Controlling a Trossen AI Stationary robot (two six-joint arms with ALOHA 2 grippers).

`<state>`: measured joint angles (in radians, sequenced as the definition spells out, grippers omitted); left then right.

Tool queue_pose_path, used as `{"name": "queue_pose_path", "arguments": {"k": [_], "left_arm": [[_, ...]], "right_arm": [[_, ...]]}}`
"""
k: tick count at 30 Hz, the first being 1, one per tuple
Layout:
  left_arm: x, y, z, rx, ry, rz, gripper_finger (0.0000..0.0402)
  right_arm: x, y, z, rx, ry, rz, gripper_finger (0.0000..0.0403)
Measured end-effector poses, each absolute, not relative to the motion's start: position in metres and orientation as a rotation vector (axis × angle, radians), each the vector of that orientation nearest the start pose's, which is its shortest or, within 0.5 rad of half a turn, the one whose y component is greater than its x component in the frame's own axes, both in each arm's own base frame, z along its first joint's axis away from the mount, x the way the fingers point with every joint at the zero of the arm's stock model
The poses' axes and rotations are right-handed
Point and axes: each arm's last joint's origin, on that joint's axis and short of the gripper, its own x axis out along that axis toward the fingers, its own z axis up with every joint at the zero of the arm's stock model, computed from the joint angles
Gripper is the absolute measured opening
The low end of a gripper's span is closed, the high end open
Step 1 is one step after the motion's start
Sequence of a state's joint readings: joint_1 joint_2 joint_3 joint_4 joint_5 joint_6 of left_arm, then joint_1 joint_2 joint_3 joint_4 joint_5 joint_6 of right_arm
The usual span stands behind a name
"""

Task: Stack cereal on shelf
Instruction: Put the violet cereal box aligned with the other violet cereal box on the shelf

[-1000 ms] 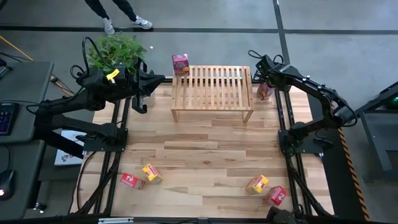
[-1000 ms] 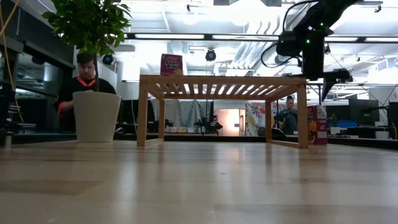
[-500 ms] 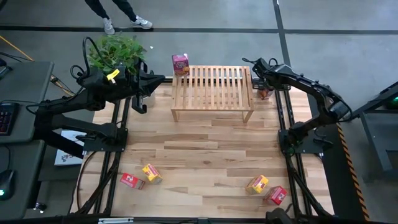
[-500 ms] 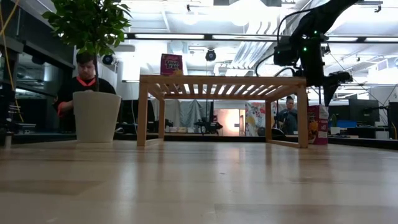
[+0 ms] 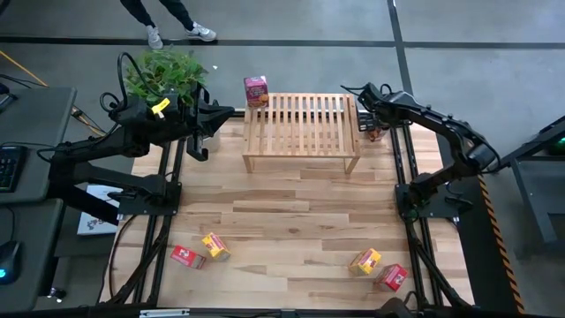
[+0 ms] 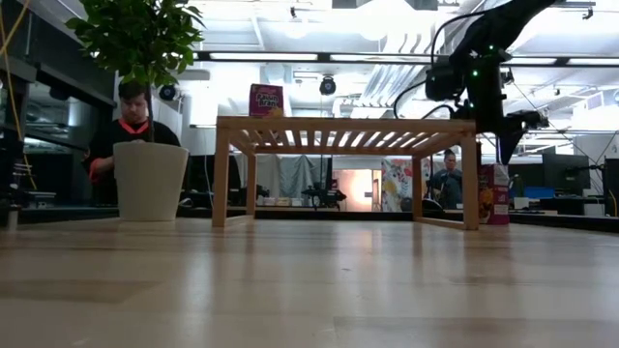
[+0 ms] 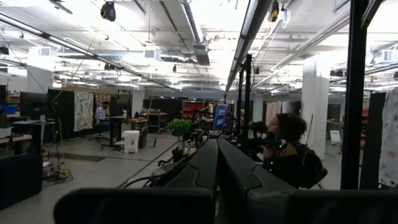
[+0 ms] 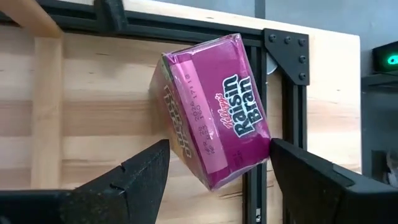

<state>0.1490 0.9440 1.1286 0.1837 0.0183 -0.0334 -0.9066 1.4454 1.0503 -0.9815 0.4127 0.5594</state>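
Note:
The light-wood slatted shelf (image 5: 302,131) stands at the table's far middle. One pink cereal box (image 5: 256,91) stands upright on its far left corner (image 6: 266,101). A second pink box (image 8: 214,106) stands on the table just right of the shelf (image 6: 493,193). My right gripper (image 8: 217,186) hovers above it, open, a finger on either side and clear of it. My left gripper (image 5: 225,112) waits shut, left of the shelf. Two red boxes (image 5: 185,256) (image 5: 391,277) and two yellow boxes (image 5: 214,246) (image 5: 365,261) lie near the table's near edge.
A potted plant (image 5: 163,75) stands at the far left corner, its white pot (image 6: 150,179) left of the shelf. Black frame rails (image 5: 402,168) run along the table's sides. A person (image 6: 131,126) sits beyond the table, and another stands past its far side (image 5: 168,22).
My right gripper has moved a little toward the shelf and gone down toward the pink box beside it. The box has stayed where it was.

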Motion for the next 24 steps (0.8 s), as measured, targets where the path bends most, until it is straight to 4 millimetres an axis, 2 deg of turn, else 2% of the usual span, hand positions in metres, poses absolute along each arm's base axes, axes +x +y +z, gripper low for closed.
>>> {"name": "queue_pose_path", "arguments": {"k": [6, 12, 16, 24], "left_arm": [[0.183, 0.027, 0.456, 0.015, -0.367, 0.126, 0.0], [0.183, 0.027, 0.456, 0.016, -0.367, 0.127, 0.0], [0.183, 0.027, 0.456, 0.015, -0.366, 0.127, 0.0], [0.183, 0.027, 0.456, 0.003, -0.367, 0.124, 0.0]], "right_arm": [[0.145, -0.206, 0.245, 0.728, 1.118, -1.483, 0.0268], [0.146, -0.209, 0.245, 0.696, 1.114, -1.488, 0.0268], [0.148, -0.214, 0.242, 0.686, 1.122, -1.42, 0.0268], [0.144, -0.222, 0.237, 0.703, 1.131, -1.437, 0.0268]]}}
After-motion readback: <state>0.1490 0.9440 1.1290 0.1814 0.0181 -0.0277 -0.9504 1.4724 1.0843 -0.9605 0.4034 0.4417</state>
